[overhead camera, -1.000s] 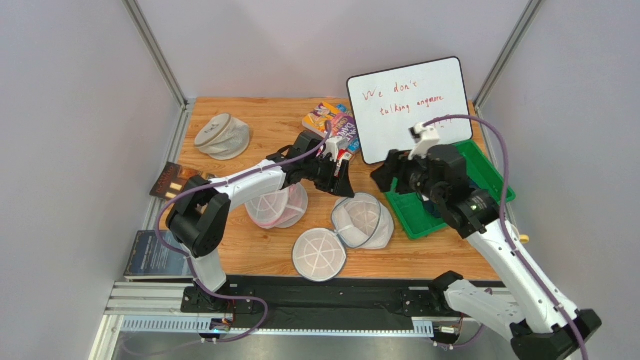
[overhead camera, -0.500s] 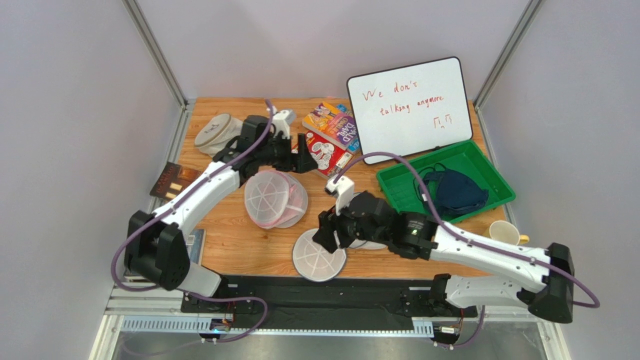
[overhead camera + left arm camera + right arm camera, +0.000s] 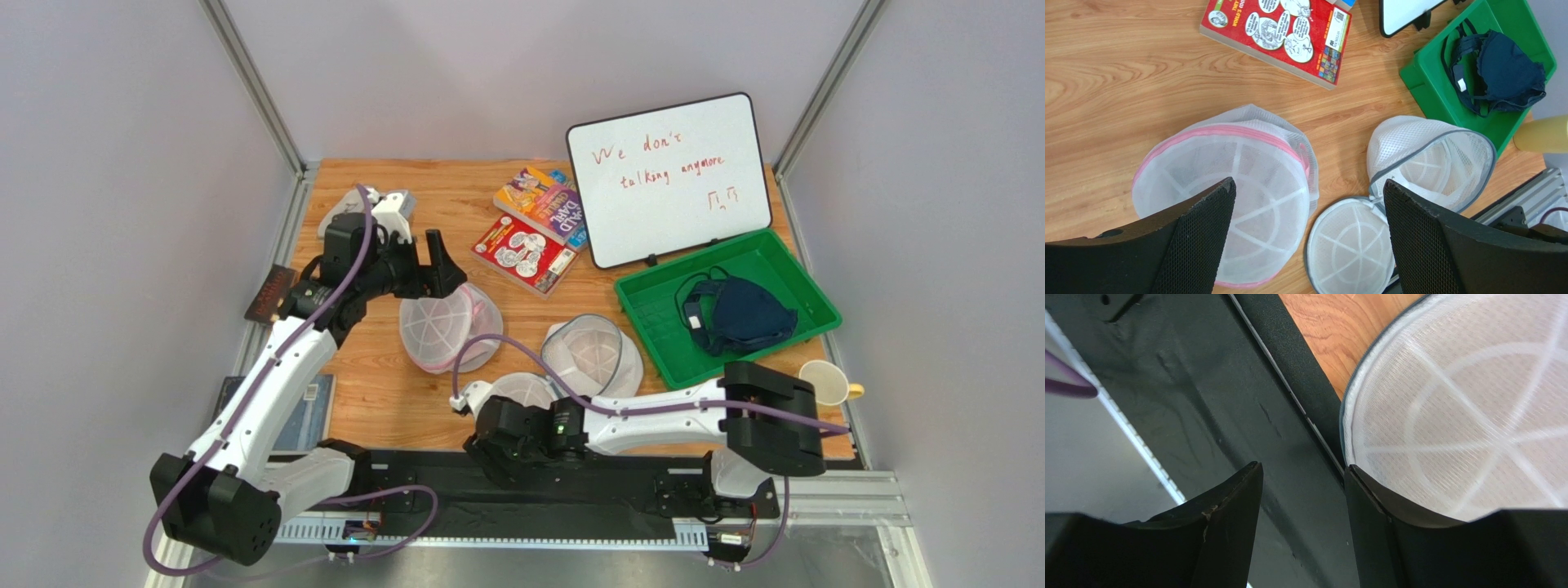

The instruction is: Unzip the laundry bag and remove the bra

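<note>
Whites, navy and green against a honey-grained wooden worktop (image 3: 1118, 79)

The laundry bag (image 3: 1438, 156) is white netting edged by a grey-blue zip rim, its round end panel crossed by white spokes; the neighbouring mesh bag (image 3: 1229, 190) carries a pink rim. The bra (image 3: 1505, 70) is dark navy with a small pale patch, set off by the bright green tray (image 3: 1432, 73). A red book (image 3: 1281, 27) shows white cartoon circles, the whiteboard (image 3: 669, 172) red handwriting inside a black frame. The left claw (image 3: 1308, 182) is black, its pads finely gridded.
</note>
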Action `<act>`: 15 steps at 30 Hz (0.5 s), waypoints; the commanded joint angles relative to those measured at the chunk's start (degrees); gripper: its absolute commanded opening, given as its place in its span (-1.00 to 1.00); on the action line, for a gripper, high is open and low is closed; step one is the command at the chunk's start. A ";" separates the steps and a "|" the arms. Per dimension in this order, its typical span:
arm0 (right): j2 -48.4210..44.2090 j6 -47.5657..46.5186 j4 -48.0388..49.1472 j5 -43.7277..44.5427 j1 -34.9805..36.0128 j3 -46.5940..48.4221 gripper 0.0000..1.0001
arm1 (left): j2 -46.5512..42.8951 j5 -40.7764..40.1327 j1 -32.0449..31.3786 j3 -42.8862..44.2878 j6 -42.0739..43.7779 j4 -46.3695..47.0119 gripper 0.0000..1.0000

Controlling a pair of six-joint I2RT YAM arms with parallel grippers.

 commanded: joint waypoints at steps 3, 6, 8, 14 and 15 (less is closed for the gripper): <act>6.35 -1.81 -0.41 7.57 2.77 5.89 0.08 | -2.86 -1.96 1.11 -0.32 2.29 -4.15 0.90; 8.20 -0.75 -1.47 11.62 3.56 6.77 0.07 | -3.04 -1.61 1.29 -0.41 2.29 -4.15 0.90; 8.30 -0.66 -2.52 14.34 4.44 7.56 0.07 | -3.13 -1.52 1.29 -0.49 2.38 -3.98 0.90; 6.63 -0.84 -4.81 17.25 5.06 8.53 0.07 | -2.95 -1.08 1.46 -0.50 2.47 -3.62 0.90; 5.84 -1.01 -5.33 17.43 4.97 8.62 0.08 | -2.95 -1.17 1.55 -0.67 2.55 -3.71 0.90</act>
